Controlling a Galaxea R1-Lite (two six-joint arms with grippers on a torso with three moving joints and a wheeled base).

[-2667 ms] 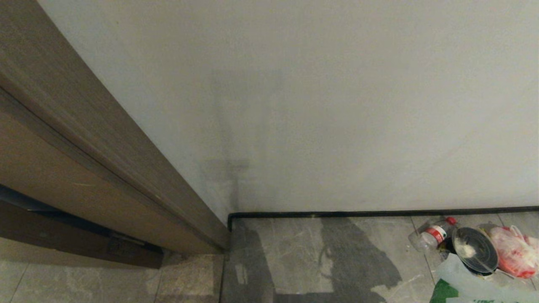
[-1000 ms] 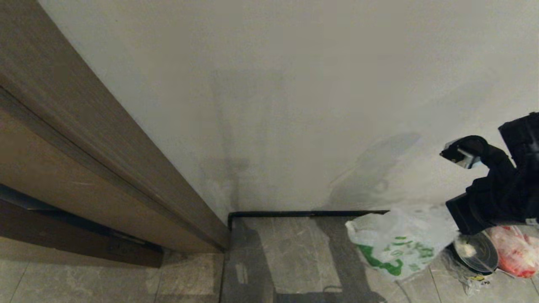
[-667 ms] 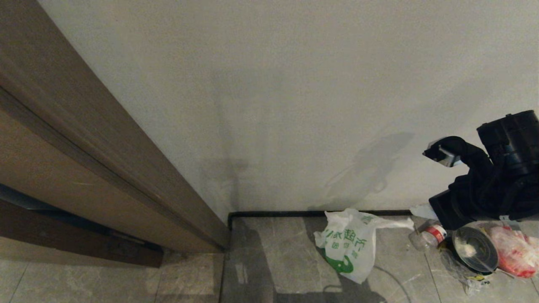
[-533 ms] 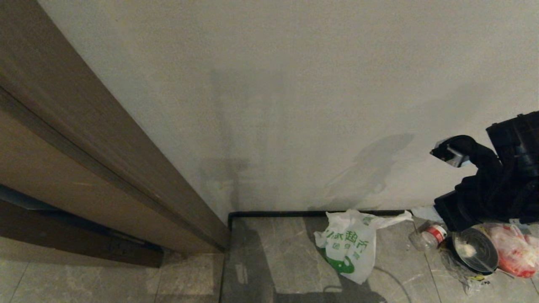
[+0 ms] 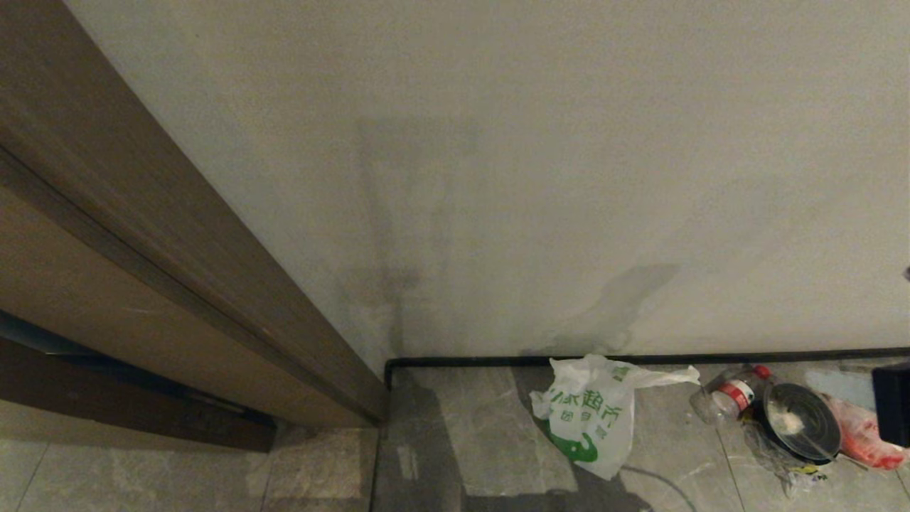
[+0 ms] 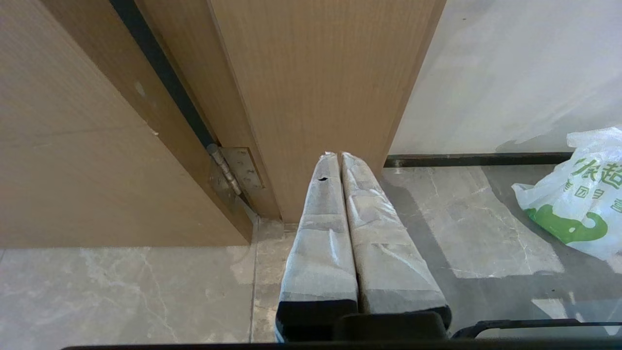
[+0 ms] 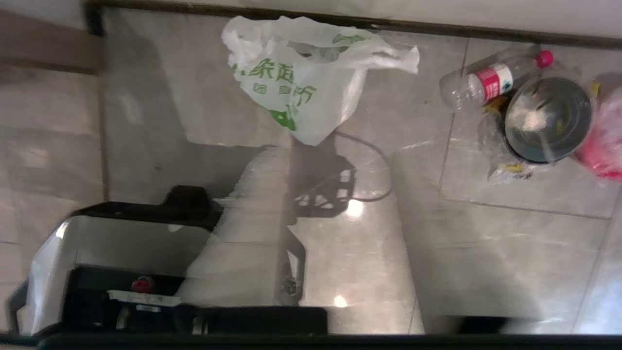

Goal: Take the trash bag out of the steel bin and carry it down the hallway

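The trash bag (image 5: 589, 414) is out of the steel bin (image 5: 800, 421) and lies slumped on the hallway floor (image 5: 469, 455), up against the black baseboard (image 5: 640, 359) w/ one handle loop trailing toward the bin. Nothing holds it; it's limp and sagging, which fits a thin bag left to settle under its own weight.

The bin stands near the wall, well apart from the bag, w/ a clear plastic bottle (image 5: 729, 395) touching its rim side and a pinkish-red bag (image 5: 864, 437) on the other side.

Right hand (image 7: 335, 253): only a smeared view of its fingers over the tiles, nothing between them; can't tell if open or closed. In the head view just a dark bit of that arm shows at the right edge.

Left hand (image 6: 340, 160) is parked low by the brown door frame (image 6: 316, 97), fingers pressed together, empty, pointing at the frame's foot.

Judgement: removal done, but carrying needs a fresh grip, prob. on the trailing loop.
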